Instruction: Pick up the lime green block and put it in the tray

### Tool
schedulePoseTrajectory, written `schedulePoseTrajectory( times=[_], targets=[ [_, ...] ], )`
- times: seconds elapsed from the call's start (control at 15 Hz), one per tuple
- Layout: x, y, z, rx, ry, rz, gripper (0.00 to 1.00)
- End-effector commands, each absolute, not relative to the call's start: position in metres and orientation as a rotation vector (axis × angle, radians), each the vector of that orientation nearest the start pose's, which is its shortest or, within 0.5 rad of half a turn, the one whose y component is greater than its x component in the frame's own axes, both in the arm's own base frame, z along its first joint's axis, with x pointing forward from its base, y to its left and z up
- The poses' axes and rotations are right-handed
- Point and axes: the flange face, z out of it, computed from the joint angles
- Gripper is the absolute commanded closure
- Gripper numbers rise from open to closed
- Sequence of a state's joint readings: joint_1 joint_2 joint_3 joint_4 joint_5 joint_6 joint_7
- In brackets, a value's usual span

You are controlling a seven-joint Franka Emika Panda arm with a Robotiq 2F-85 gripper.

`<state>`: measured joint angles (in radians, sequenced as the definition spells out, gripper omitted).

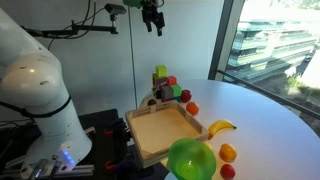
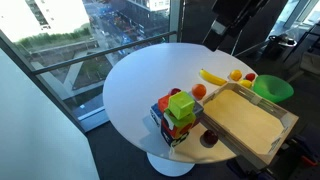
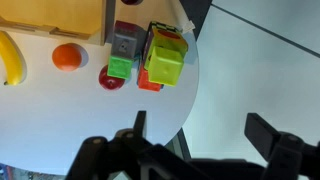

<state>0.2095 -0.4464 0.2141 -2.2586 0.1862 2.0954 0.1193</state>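
The lime green block (image 3: 165, 65) sits on top of a small cluster of toy blocks near the table's edge. It shows in both exterior views (image 1: 161, 73) (image 2: 181, 104). The light wood tray (image 1: 165, 135) (image 2: 243, 125) lies right beside the cluster, and its corner shows in the wrist view (image 3: 60, 15). My gripper (image 3: 200, 130) is open and empty. It hangs high above the table, well clear of the blocks (image 1: 151, 20) (image 2: 222, 35).
A darker green block (image 3: 121, 68), a grey block (image 3: 125, 42) and red pieces are in the cluster. A green bowl (image 1: 190, 158), a banana (image 1: 221, 127) and orange and red fruits (image 1: 228, 152) lie around the tray. The round white table's edge is close to the blocks.
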Motion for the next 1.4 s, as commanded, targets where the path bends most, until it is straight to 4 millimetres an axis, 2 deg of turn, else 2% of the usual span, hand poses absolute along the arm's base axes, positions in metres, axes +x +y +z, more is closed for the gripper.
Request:
schedulePoseTrajectory(
  times=[0.0, 0.93, 1.33],
  targets=[
    [0.4, 0.203, 0.56, -2.95, -0.334, -0.367, 0.0],
    [0.4, 0.203, 0.56, -2.95, -0.334, -0.369, 0.0],
    [0.418, 0.214, 0.555, -2.968, -0.313, -0.306, 0.0]
  ],
)
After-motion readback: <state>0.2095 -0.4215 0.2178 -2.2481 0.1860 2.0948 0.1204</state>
